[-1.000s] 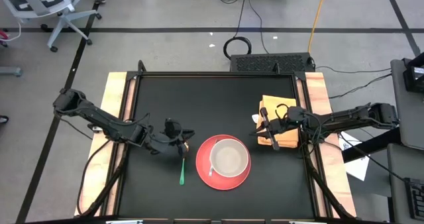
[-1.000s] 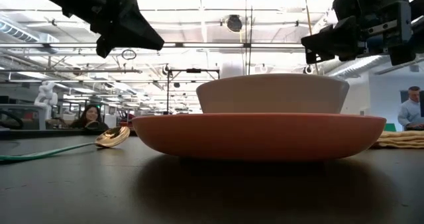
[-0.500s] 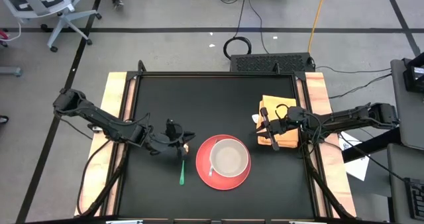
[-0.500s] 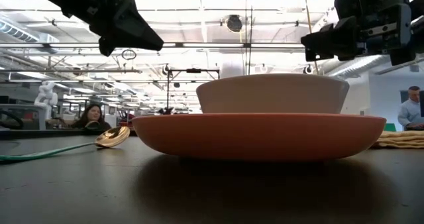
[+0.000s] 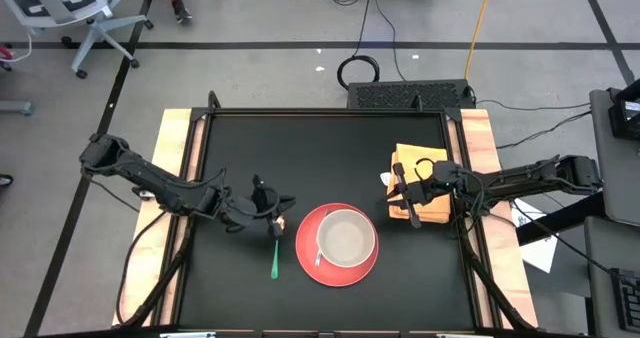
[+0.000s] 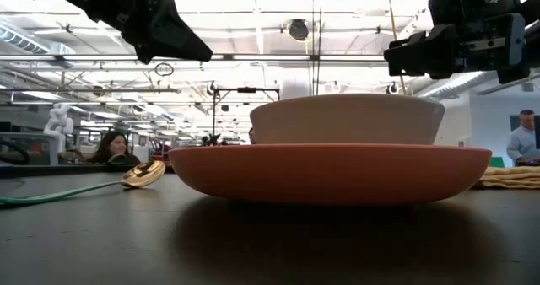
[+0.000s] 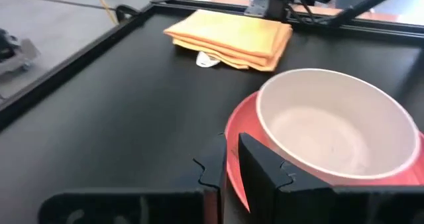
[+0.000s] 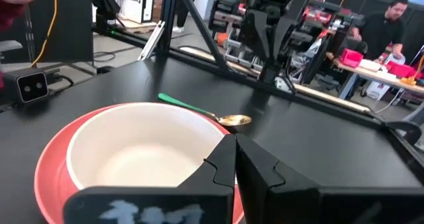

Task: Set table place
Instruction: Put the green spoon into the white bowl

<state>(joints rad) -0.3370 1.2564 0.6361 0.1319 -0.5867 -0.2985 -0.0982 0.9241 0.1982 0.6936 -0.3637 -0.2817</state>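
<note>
Round glossy red plate (image 5: pixel 305 261) holds smooth pale bowl (image 5: pixel 346 237) on matte table (image 5: pixel 320 148)

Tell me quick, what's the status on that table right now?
Left gripper empty above spoon. Right gripper shut over napkin. Bowl on plate, table half set. Nothing blocking.

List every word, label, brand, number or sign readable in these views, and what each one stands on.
None can be read.
Folded yellow napkin: a small white tag at its edge, print too small to read.
Red plate, white bowl, green-handled spoon: no markings show.
Table: no markings show.
Room behind: shelves and equipment too blurred to read.
</note>
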